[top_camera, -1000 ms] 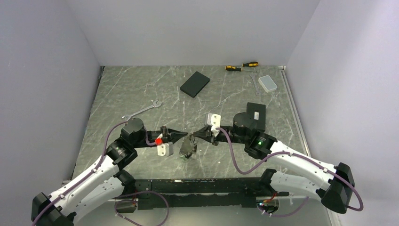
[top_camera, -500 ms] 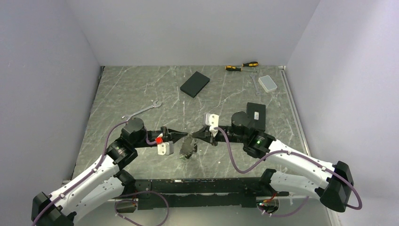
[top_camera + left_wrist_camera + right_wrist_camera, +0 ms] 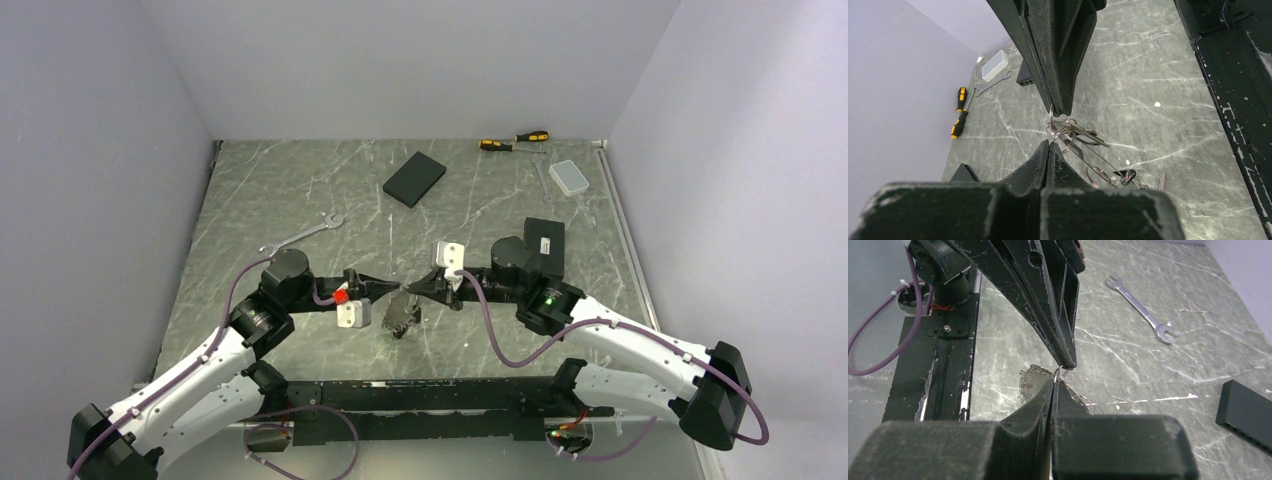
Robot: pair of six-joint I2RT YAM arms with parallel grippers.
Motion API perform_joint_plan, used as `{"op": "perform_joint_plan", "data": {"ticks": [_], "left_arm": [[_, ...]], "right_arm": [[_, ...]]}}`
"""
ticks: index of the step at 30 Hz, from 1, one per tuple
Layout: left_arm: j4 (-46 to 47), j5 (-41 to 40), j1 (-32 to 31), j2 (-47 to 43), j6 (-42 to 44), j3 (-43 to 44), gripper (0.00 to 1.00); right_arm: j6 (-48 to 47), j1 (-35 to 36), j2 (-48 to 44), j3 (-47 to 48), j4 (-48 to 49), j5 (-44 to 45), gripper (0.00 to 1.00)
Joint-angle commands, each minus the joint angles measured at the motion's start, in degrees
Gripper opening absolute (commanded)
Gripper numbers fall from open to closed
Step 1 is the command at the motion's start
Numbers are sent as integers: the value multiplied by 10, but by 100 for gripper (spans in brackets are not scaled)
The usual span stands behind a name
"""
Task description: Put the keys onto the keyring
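The keyring (image 3: 1054, 125) hangs mid-table, pinched by the left gripper (image 3: 1049, 145) and the right gripper (image 3: 1060, 111) tip to tip, keys (image 3: 1088, 135) dangling.

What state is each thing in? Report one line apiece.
left gripper: shut on the keyring.
right gripper: shut on the keyring too.
keyring: pinched by both grippers.
keys: dangling in a bunch below it.
wrench: lying flat, untouched.
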Motion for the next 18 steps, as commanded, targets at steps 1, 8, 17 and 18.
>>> {"op": "perform_joint_plan", "data": {"ticks": [1,8,17,18], "left_arm": [[29,8,2,-1,-15,23,0],[32,7,2,-3,-20,22,0],[27,0,3,0,-22,27,0],[27,-1,3,1,-23,27,0]], "right_arm": [[-11,-2,3,27,6,-24,0],[-13,-2,11,30,-5,-36,0],[-15,-2,7,32,-10,-37,0],[-15,-2,7,31,-11,-37,0]]}}
